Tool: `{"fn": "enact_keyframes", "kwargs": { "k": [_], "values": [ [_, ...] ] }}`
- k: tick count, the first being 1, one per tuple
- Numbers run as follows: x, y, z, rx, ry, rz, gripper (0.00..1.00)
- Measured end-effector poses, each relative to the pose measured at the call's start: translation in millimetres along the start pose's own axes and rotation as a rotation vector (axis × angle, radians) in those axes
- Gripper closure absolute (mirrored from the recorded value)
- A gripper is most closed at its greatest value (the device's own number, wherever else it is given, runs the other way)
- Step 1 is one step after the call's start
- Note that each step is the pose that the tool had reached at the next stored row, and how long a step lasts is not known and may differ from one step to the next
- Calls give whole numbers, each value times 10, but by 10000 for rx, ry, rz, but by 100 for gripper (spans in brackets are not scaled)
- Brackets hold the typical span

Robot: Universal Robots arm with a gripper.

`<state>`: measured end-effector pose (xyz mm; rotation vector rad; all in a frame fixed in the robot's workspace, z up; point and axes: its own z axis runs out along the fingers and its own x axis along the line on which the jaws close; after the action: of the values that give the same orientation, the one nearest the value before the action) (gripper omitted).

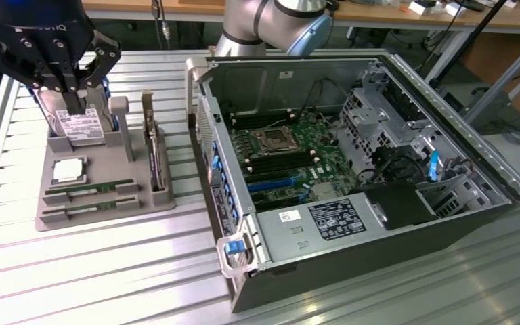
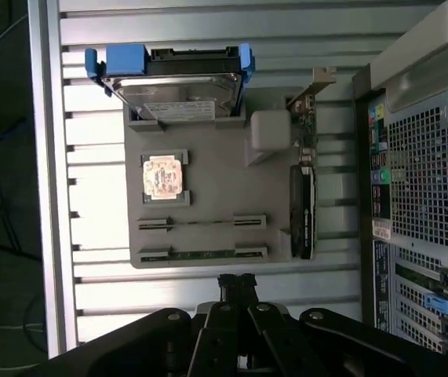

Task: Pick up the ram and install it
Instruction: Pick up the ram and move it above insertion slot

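Exterior view: the end effector (image 1: 66, 95) hangs high over the far end of a grey fixture (image 1: 106, 159) that sits on the slatted table (image 1: 106, 271). From this camera it overlaps the upright hard drive (image 1: 79, 125). Its fingers come together to a point, clenched on nothing. The ram (image 1: 89, 205) lies on edge in the fixture's slot nearest the camera. A second stick (image 1: 89, 188) lies in the parallel slot just behind it. Neither is touched, and both are well apart from the fingertips. A processor chip (image 1: 68, 169) rests behind them, and an expansion card (image 1: 156, 156) stands along the side facing the computer case (image 1: 351, 271). The case lies open toward the exterior view's right with its motherboard (image 1: 287, 152) exposed. Long memory channels run beside the socket, but I cannot tell whether any is filled.

Wrist view: looking down past the closed end effector (image 2: 237, 287), the fixture (image 2: 224, 188) is laid out whole. The ram (image 2: 200, 253) is seated between its two end holders, and the second stick (image 2: 200, 223) is alongside. The fingertips carry nothing and touch nothing.

As I judge it, the task is at its very start. The pick-up has not been made, and carrying the ram to the case and seating it there remain undone.
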<state>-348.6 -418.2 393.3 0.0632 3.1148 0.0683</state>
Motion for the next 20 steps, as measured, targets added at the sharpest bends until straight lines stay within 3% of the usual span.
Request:
{"fn": "enact_keyframes", "kwargs": {
  "k": [20],
  "values": [
    [0,0,0,-64,115,-2596,90]
  ]
}}
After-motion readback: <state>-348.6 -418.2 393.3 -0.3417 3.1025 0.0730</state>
